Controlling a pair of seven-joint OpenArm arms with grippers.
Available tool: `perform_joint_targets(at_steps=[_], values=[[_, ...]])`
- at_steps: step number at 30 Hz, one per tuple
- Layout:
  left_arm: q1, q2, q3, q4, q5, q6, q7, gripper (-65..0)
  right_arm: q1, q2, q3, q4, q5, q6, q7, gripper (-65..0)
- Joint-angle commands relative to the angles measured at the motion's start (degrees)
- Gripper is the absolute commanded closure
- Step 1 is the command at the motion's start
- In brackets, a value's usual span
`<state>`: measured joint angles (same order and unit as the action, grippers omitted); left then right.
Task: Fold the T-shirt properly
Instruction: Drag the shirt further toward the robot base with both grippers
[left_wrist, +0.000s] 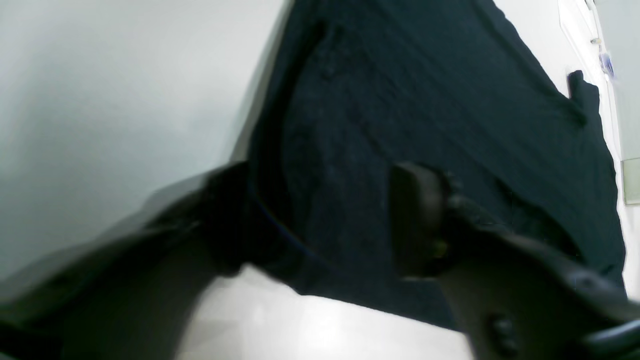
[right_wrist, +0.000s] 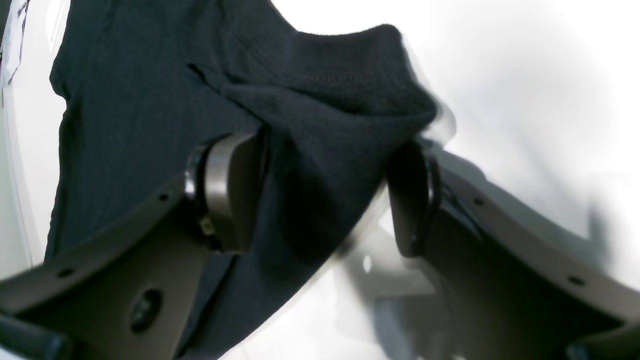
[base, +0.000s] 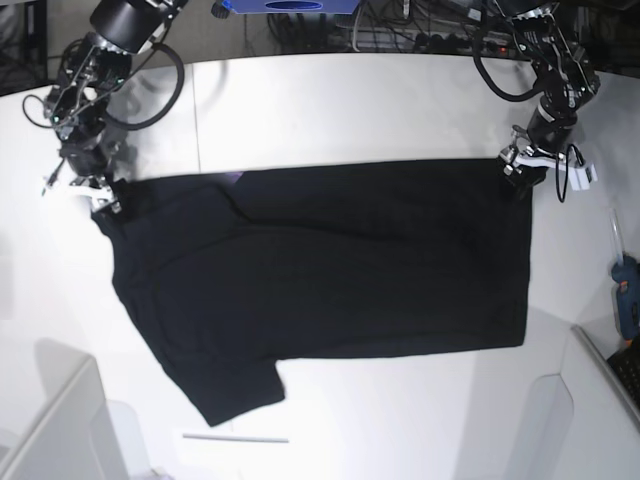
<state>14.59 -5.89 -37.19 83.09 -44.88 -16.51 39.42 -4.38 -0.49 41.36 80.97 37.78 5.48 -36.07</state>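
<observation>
Lighting: bright, even, overhead; glare on the glossy white tabletop (base: 350, 110). Soft shadows beside the large plain black fabric T-shirt (base: 330, 265), whose folds barely read. Both wrist views: left blurred at the fingers, right fairly sharp; both with wide-angle bending at edges, white areas overexposed. Base view: sharp.

My left gripper (left_wrist: 320, 220) low over white table (left_wrist: 100, 90), fingers (left_wrist: 420, 220) apart, blurred. Black T-shirt (left_wrist: 425, 100) spreads ahead between them, wrinkled, edge crossing bottom of view. One finger lies over cloth; other by shirt's left edge. Grip unclear.
</observation>
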Motion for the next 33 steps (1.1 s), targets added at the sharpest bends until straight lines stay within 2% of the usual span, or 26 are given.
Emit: perform_joint_targets(at_steps=[1,6,8,11,13,15,23,27,33], values=[[0.7,0.2,0.3,-0.7,2.6,1.7,4.7,-29.5,0.4,0.2,0.1,0.0,-1.4,-1.0,-1.5,-37.7],[0.6,0.2,0.3,-0.7,2.6,1.7,4.7,-0.3,0.8,0.2,0.3,0.0,-1.4,-1.0,-0.9,-37.2],[0.6,0.0,0.3,-0.7,2.6,1.7,4.7,0.0,0.6,0.2,0.3,0.0,-1.4,-1.0,1.2,-32.3],[0.6,-0.3,0.3,-0.7,2.6,1.7,4.8,0.0,0.5,0.2,0.2,0.0,-1.3,-0.2,4.6,-13.1],[0.6,-0.5,0.3,-0.7,2.6,1.7,4.9,0.0,0.5,0.2,0.3,0.0,-1.3,2.8,5.1,0.0],[1.0,-1.5,0.3,-0.2,2.6,1.7,4.9,0.0,0.5,0.2,0.3,0.0,-1.3,4.6,5.2,0.0],[4.7,-4.8,0.0,1.8,2.1,1.6,5.0,0.0,-3.7,0.0,-0.1,5.1,-1.3,4.2,4.6,0.0],[7.6,-4.8,-0.1,5.0,2.3,1.5,5.0,0.0,-6.5,-0.3,0.3,9.4,-1.2,4.2,-0.5,0.0],[12.4,-5.6,-0.2,9.3,2.2,1.5,5.0,0.0,-12.3,-3.5,0.3,16.0,-1.2,4.2,-1.5,0.0]])
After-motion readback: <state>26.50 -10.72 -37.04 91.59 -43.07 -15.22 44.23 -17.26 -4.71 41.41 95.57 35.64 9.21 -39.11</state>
